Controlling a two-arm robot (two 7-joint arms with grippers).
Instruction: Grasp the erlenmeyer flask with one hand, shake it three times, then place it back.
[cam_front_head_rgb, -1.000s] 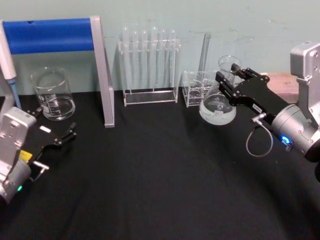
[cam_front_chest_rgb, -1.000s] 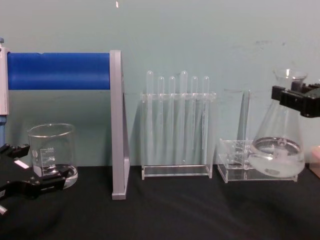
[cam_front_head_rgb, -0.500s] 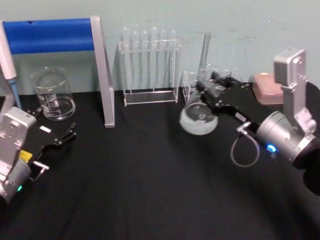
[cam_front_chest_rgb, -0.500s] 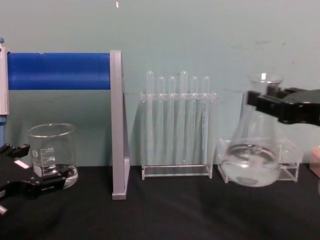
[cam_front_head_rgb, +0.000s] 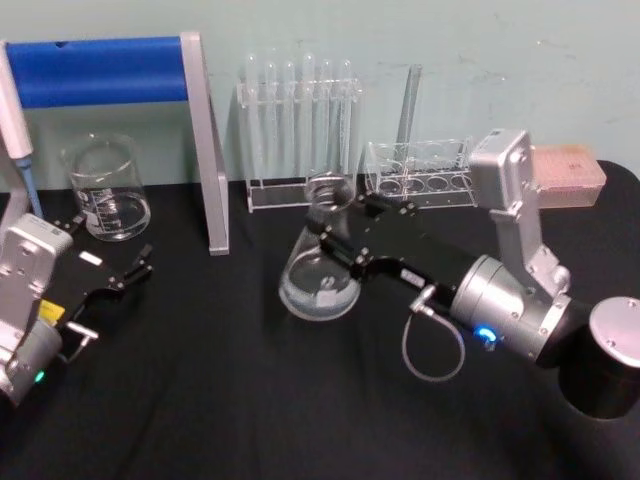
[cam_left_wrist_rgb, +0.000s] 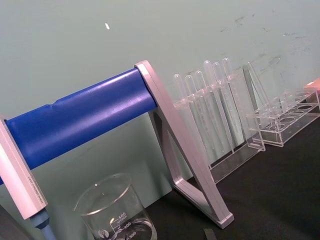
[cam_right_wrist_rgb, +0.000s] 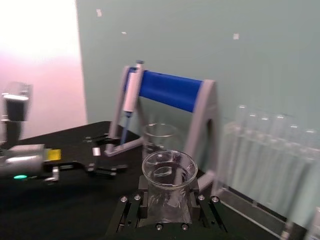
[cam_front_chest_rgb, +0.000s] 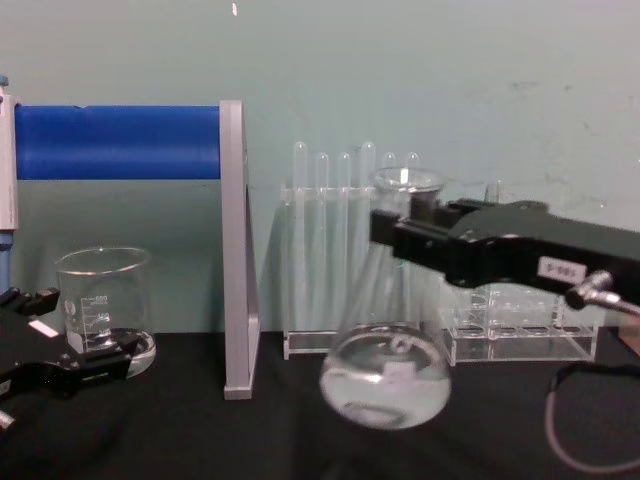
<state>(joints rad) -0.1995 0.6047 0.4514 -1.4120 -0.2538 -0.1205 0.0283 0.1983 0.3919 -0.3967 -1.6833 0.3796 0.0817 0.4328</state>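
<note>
We grip the erlenmeyer flask (cam_front_head_rgb: 320, 288) by its neck, right gripper (cam_front_head_rgb: 338, 236) jaws clamped there, so its base seemingly hangs above the bench (cam_front_head_rgb: 250, 400), free to swing; left gripper (cam_front_head_rgb: 110, 248) rests beside the beaker (cam_front_head_rgb: 105, 190), jaws apart

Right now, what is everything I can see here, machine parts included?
flask: one, clear, held tilted mid-table
beaker: one, clear, back left
test tubes: six, clear, upright in back rack
low rack: one, clear, back right
bar stand: one, blue and grey, back left
pipette: one, white and blue, left edge
box: one, pink, back right
cloth: one, black, over table
left gripper: one, black, open beside beaker
right gripper: one, black, shut on flask neck
</note>
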